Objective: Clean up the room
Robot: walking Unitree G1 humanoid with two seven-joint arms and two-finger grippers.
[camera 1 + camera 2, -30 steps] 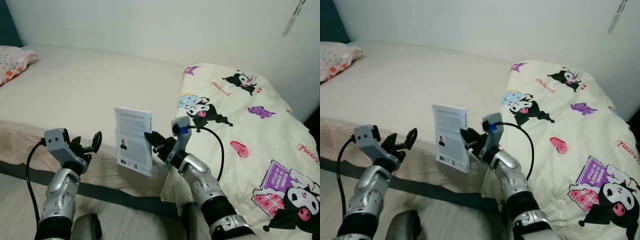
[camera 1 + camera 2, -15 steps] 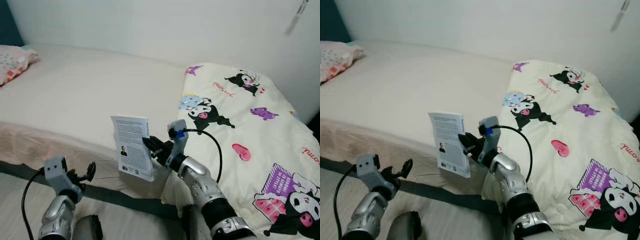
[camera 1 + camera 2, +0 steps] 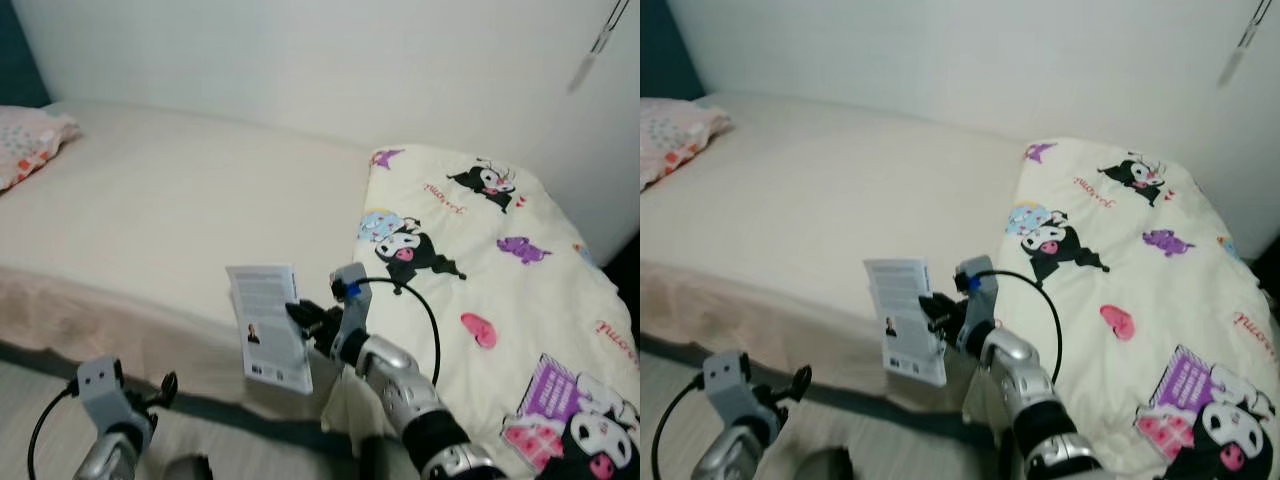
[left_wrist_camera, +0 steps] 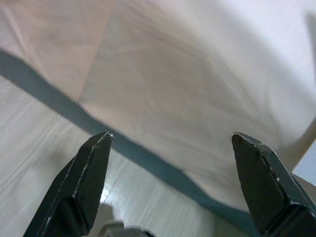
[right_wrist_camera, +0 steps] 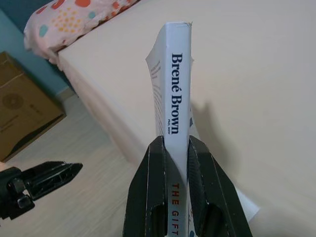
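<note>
A wide bed with a plain cream sheet (image 3: 180, 210) runs along a pale wall, and I stand at its near edge over light wood-look floor. My right gripper (image 3: 305, 318) is clamped on a white paperback book (image 3: 268, 325), holding it upright in the air just off the mattress edge, back cover facing me; in the right wrist view the spine (image 5: 177, 94) sits squarely between my two black fingers (image 5: 153, 192). To carry it off well, I judge I should keep the pinch firm near the middle of the spine and the book vertical, since the pages above the grip could fan or sag if I tilt it. My left gripper (image 3: 160, 388) hangs low by the bed's side with its fingers (image 4: 89, 173) spread wide, holding nothing. To my right a cream quilt printed with black-and-white cartoon characters (image 3: 480, 270) lies rumpled over the bed, close to my right elbow, so a swing that way could snag the arm's black cable (image 3: 420, 300). A pink patterned pillow (image 3: 30, 135) lies at the far left end, and a brown cardboard box (image 5: 24, 111) stands on the floor beyond it.
</note>
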